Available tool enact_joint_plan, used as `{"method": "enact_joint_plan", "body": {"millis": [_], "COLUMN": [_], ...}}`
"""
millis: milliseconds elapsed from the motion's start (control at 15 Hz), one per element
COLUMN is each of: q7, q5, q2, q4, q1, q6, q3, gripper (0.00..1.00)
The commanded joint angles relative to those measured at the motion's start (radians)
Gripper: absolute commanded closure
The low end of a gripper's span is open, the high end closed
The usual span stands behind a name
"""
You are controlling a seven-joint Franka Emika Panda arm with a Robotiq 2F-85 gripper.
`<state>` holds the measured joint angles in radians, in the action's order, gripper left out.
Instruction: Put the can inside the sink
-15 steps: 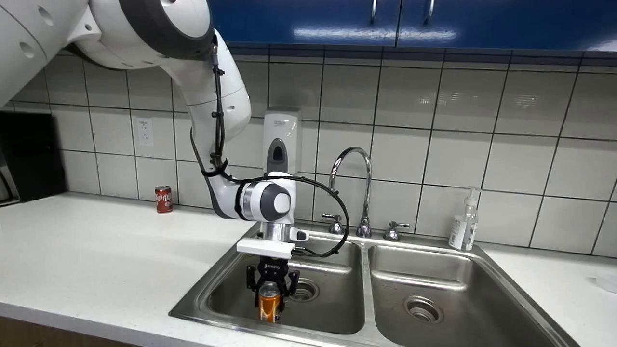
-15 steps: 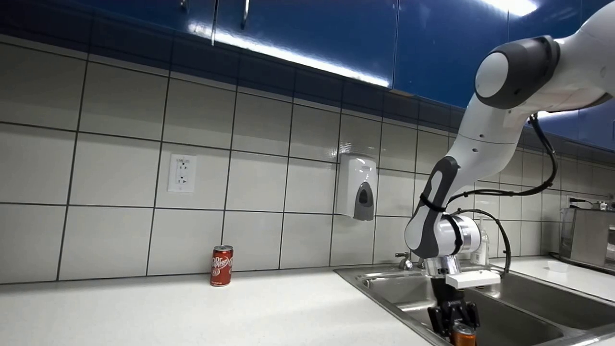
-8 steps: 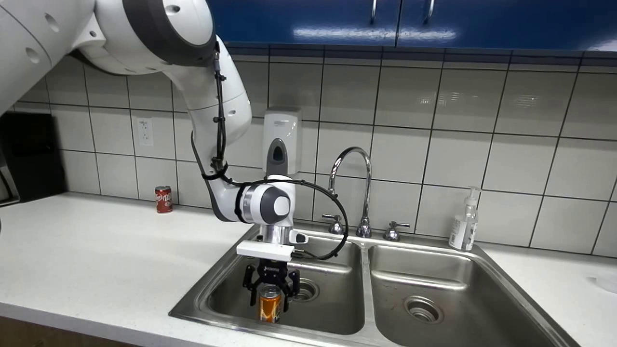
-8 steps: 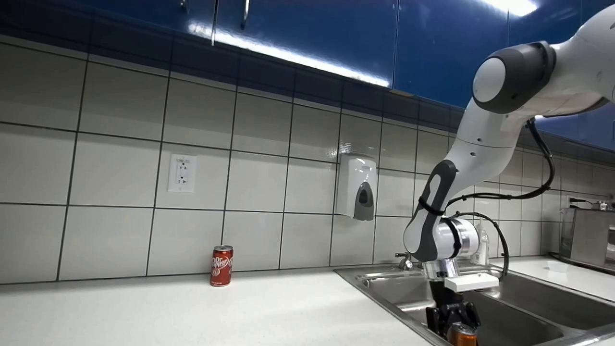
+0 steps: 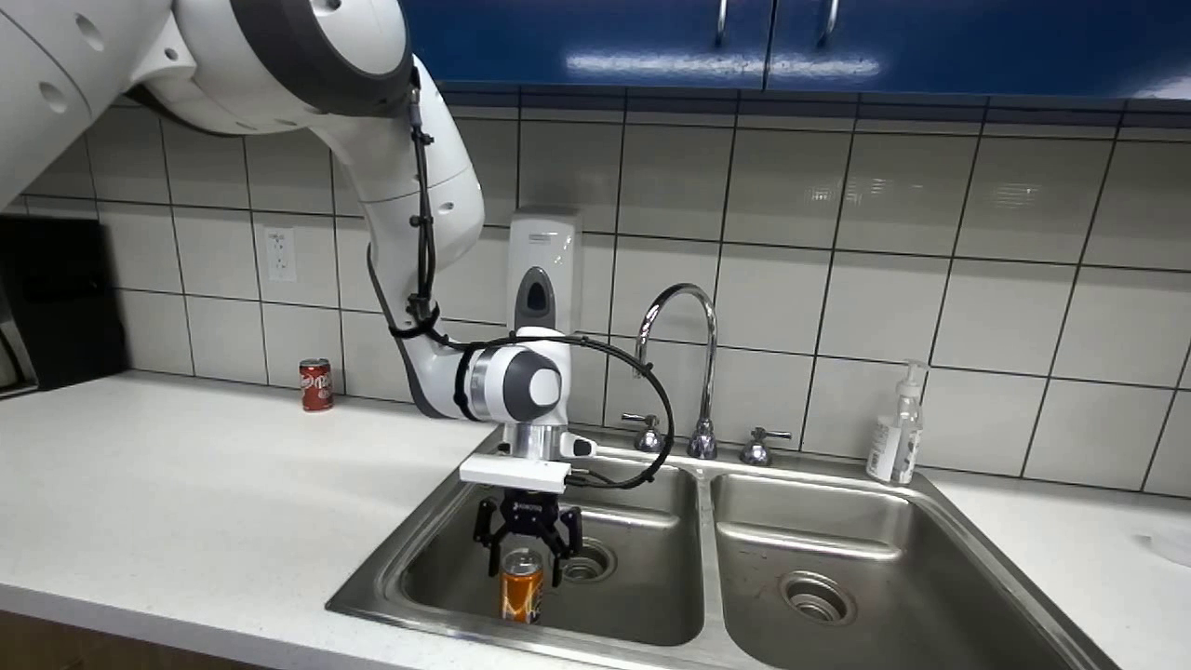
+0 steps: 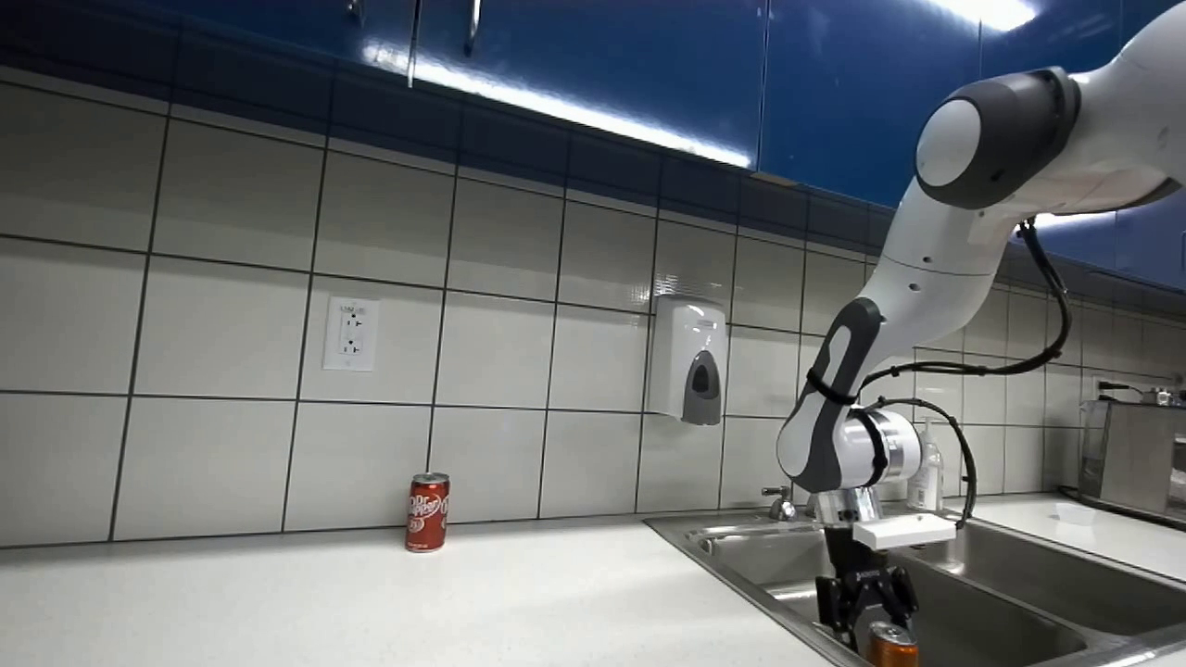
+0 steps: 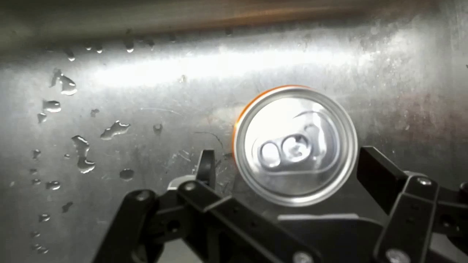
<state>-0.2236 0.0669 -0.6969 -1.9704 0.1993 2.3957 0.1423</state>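
A smooth white bench (image 5: 223, 493), with a two-basin stainless-steel sink (image 5: 712, 568) set into it — directly on top stand a red cylindrical can (image 5: 316, 385), upright near the tiled wall (image 5: 772, 302), a black boxy object (image 5: 65, 302) and, past the sink, a metallic grey box (image 6: 1135, 459)

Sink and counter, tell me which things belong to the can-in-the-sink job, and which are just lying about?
For the job, it seems:
orange can, upright in a basin
sink
claw, spread apart

Just about the place:
red can, on the counter
pump bottle, at the sink's back corner
wall dispenser
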Motion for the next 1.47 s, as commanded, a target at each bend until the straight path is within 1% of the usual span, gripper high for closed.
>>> {"method": "enact_joint_plan", "body": {"millis": [0, 200, 533, 867, 1133, 1400], "q7": [-0.013, -0.012, -0.005, 0.016, 0.03, 0.094], "q5": [0.022, 0.031, 0.069, 0.138, 0.194, 0.213], "q2": [0.079, 0.13, 0.258, 0.422, 0.56, 0.681], "q4": [-0.042, -0.07, -0.16, -0.274, -0.388, -0.517], "q1": [0.01, 0.007, -0.011, -0.042, -0.067, -0.1], "q6": [0.019, 0.034, 0.08, 0.1, 0.109, 0.128], "q3": [-0.007, -0.005, 0.004, 0.012, 0.006, -0.009], "gripper": [0.0, 0.0, 0.0, 0.0, 0.0, 0.0]}}
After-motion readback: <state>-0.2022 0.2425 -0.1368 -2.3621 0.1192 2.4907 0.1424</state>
